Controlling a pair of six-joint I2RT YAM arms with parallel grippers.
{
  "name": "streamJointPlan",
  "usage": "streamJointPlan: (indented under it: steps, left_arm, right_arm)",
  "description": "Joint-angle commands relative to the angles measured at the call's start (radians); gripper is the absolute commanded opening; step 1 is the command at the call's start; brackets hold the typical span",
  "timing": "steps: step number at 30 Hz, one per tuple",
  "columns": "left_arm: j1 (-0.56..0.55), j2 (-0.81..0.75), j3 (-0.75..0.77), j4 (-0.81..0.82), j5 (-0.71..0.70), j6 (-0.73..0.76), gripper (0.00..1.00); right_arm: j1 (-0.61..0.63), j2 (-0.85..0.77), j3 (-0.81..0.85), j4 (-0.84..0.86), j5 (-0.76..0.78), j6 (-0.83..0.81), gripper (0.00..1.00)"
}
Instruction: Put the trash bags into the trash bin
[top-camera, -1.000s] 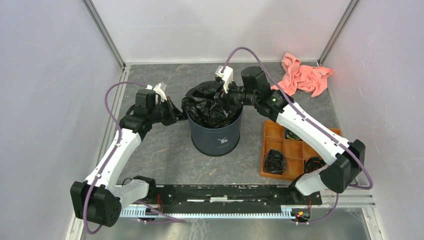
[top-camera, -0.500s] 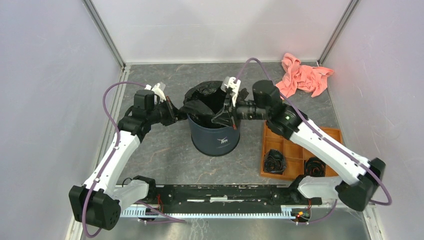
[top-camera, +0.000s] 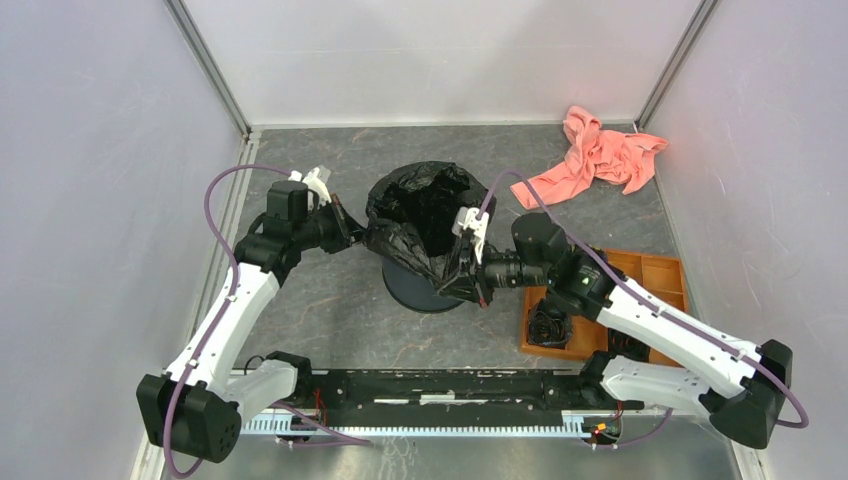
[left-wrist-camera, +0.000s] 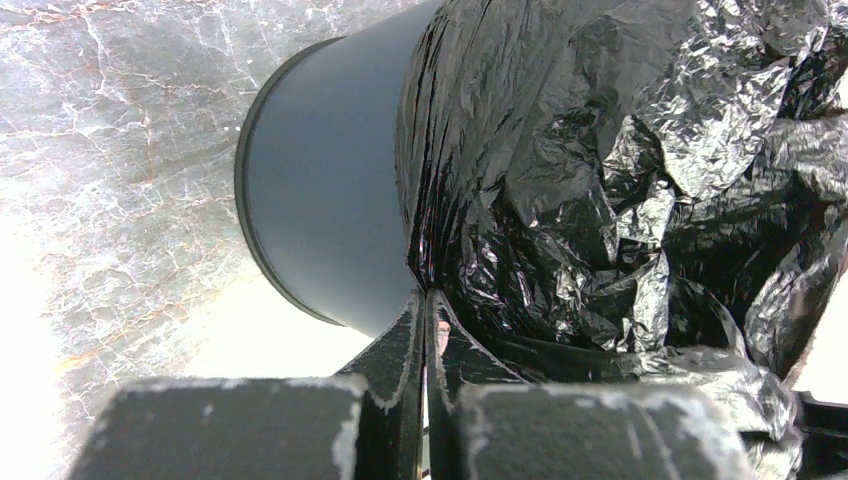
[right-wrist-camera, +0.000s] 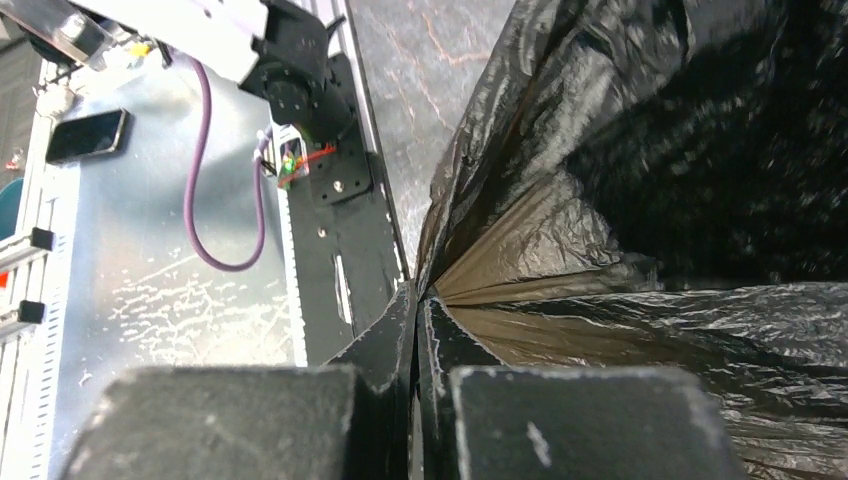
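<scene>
My right gripper (top-camera: 478, 266) has come down toward the near side since half a second ago. It has dragged the trash bag (top-camera: 425, 200) over the front-right wall of the trash bin (top-camera: 412, 293), so the white logo is now covered. The gripper is pinched tight on a fold of the black film, which fans out taut from its tips in the right wrist view. My left gripper (left-wrist-camera: 425, 300) has stayed at the bin's left rim, clamped on the bag's edge just where the film drapes over the dark wall. Between the two grips the bag's mouth is stretched open over the top of the bin, sinking into a dark hollow inside. The bin stands upright in the middle of the desk (top-camera: 330, 310). An orange tray (top-camera: 660, 268) lies to its right, partly under my right arm. A pink cloth (top-camera: 600, 155) sits in the far right corner.
</scene>
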Motion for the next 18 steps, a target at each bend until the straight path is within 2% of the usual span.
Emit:
streamJointPlan:
  steps: [1, 4, 6, 13, 18]
  left_arm:
    - [0.002, -0.017, 0.006, 0.011, 0.003, -0.025, 0.02]
    - [0.002, -0.010, 0.002, 0.017, 0.003, -0.028, 0.02]
    - [0.002, -0.007, -0.003, 0.020, 0.001, -0.027, 0.02]
    - [0.002, 0.020, -0.017, 0.039, -0.003, -0.025, 0.02]
    - [0.002, 0.033, -0.015, 0.039, -0.004, -0.016, 0.02]
  right_arm:
    - [0.034, -0.065, -0.078, 0.070, 0.079, -0.015, 0.02]
    - [0.049, -0.083, -0.155, 0.120, 0.131, -0.037, 0.03]
    - [0.049, -0.100, -0.222, 0.173, 0.181, -0.042, 0.13]
    - [0.050, -0.108, -0.348, 0.251, 0.292, -0.010, 0.14]
    - [0.051, -0.226, -0.349, 0.128, 0.420, -0.042, 0.48]
